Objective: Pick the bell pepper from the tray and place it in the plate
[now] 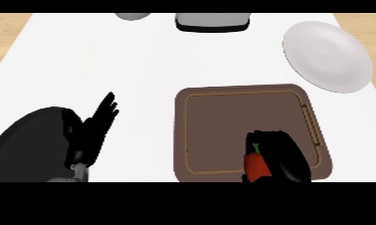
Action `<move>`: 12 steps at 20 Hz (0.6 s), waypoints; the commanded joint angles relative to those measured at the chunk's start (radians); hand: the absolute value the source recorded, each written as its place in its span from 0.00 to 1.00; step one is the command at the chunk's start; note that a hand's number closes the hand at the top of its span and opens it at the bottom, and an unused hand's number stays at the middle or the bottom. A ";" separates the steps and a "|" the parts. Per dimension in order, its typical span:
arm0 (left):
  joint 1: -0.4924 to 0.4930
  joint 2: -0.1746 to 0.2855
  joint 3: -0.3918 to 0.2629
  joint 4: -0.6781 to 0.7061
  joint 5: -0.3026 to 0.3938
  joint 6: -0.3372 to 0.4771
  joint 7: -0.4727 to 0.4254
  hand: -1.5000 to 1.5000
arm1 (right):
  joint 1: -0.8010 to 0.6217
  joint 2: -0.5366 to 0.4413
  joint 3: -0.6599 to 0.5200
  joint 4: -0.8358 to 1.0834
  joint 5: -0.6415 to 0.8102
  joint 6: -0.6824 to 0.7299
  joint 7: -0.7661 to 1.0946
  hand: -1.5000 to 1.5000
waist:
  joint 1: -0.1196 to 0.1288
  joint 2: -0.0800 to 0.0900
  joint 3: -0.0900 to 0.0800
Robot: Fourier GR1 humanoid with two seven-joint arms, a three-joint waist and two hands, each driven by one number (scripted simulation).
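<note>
R hand (285, 155) is curling round bell pepper (256, 166) at near-right corner of tray (220, 130); plate (328, 57) is sitting beyond tray's far-right corner, nearer R side; L hand (95, 127) is resting w/ fingers spread, left of tray.

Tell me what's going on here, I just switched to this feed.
The robot's right hand is curled round the red bell pepper at the near edge of the brown tray. The pepper is within the tray's outline and not yet in the white plate, which sits apart from the tray at the far right of the counter. The left hand rests open at the lower left, holding nothing.
</note>
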 commanded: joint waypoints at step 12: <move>-0.002 -0.025 0.009 0.028 -0.003 -0.004 -0.027 0.50 | 0.195 -0.039 -0.252 -0.289 -0.344 -0.368 -0.416 1.00 | -0.008 0.003 0.002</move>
